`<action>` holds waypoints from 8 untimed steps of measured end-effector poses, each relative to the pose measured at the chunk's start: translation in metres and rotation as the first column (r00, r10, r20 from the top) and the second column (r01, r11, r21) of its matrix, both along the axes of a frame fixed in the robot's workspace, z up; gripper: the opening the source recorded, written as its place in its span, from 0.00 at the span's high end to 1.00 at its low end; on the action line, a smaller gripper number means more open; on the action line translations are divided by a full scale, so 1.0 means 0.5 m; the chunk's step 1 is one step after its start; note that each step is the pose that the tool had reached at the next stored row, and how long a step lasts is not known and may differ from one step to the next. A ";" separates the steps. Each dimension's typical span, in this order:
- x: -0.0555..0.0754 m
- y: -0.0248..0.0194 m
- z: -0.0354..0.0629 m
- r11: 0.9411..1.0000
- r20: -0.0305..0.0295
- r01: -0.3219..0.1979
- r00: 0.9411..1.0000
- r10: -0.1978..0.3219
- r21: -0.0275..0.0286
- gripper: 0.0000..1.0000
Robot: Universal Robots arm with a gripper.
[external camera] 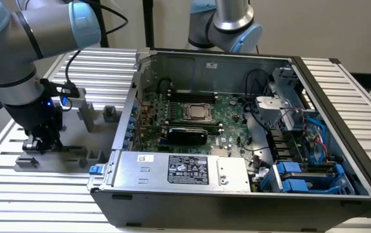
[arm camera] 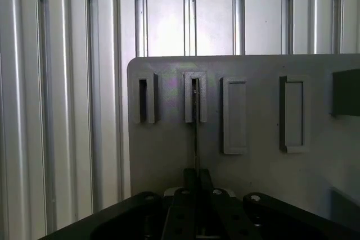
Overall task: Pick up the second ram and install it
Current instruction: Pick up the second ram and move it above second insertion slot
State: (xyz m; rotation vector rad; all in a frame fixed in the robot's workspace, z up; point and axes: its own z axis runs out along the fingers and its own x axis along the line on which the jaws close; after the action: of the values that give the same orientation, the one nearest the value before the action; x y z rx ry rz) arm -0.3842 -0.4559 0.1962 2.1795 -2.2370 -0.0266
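Note:
In the wrist view the second ram (arm camera: 196, 133) shows edge-on as a thin dark line. It runs from between my fingers up into a narrow slot (arm camera: 195, 98) of the grey holder plate (arm camera: 253, 167). My gripper (arm camera: 197, 173) is shut on its near end. From the exterior view, my gripper (external camera: 41, 144) stands low over the holder plate (external camera: 65, 162) at the exterior view's left, beside the open computer case (external camera: 172, 199). The green motherboard (external camera: 227, 109) with its silver CPU (external camera: 198, 112) lies inside the case.
Grey upright blocks (external camera: 87, 116) stand on the holder plate near my gripper. A slatted aluminium table (external camera: 17, 194) carries everything. Another arm's base (external camera: 227, 24) rises behind the case. Cables and blue drive bays (external camera: 301, 177) crowd the case on the exterior view's right.

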 end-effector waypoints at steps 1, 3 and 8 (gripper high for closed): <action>0.000 0.0000 0.000 1.000 0.000 0.000 1.000 0.000 0.000 1.00; 0.000 0.0000 0.000 1.000 0.000 0.000 1.000 0.000 0.000 1.00; 0.000 -0.0001 0.003 1.000 0.000 0.000 1.000 0.000 0.000 1.00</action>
State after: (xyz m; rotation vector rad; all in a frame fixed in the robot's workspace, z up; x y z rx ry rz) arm -0.3842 -0.4560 0.1978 2.1794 -2.2371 -0.0266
